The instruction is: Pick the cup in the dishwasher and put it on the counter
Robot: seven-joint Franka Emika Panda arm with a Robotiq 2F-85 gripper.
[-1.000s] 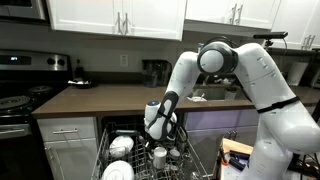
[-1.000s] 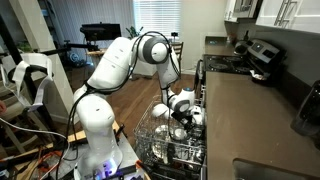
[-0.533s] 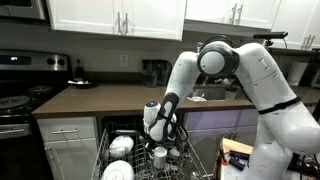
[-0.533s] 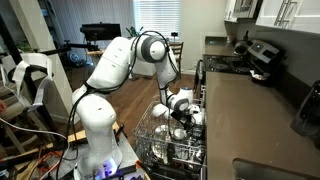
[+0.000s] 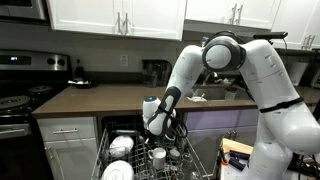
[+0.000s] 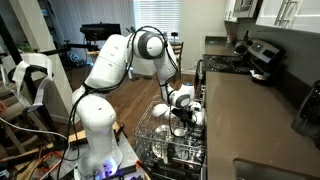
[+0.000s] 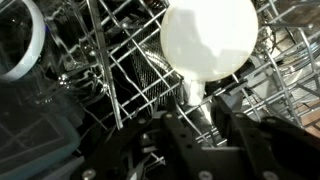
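The cup (image 7: 210, 40) is white and stands in the dishwasher's grey wire rack (image 7: 140, 75); its handle (image 7: 193, 92) points at my gripper. My gripper (image 7: 197, 108) is open, its dark fingertips on either side of the handle's end with a gap on both sides. In both exterior views the gripper (image 5: 162, 133) (image 6: 180, 108) hangs low in the pulled-out rack (image 5: 200, 160) (image 6: 158, 140), just above a small white cup (image 5: 158, 154). The dark brown counter (image 5: 100, 97) (image 6: 255, 115) runs behind and beside the dishwasher.
White bowls and plates (image 5: 120, 146) stand in the rack, and one rim shows in the wrist view (image 7: 25, 40). A stove (image 5: 15, 100) stands at the counter's end. A dark appliance (image 5: 153, 72) sits on the counter. Rack wires crowd closely around the cup.
The wrist has risen slightly and the arm's upper joints have shifted. The white cup in the rack shows no clear movement.
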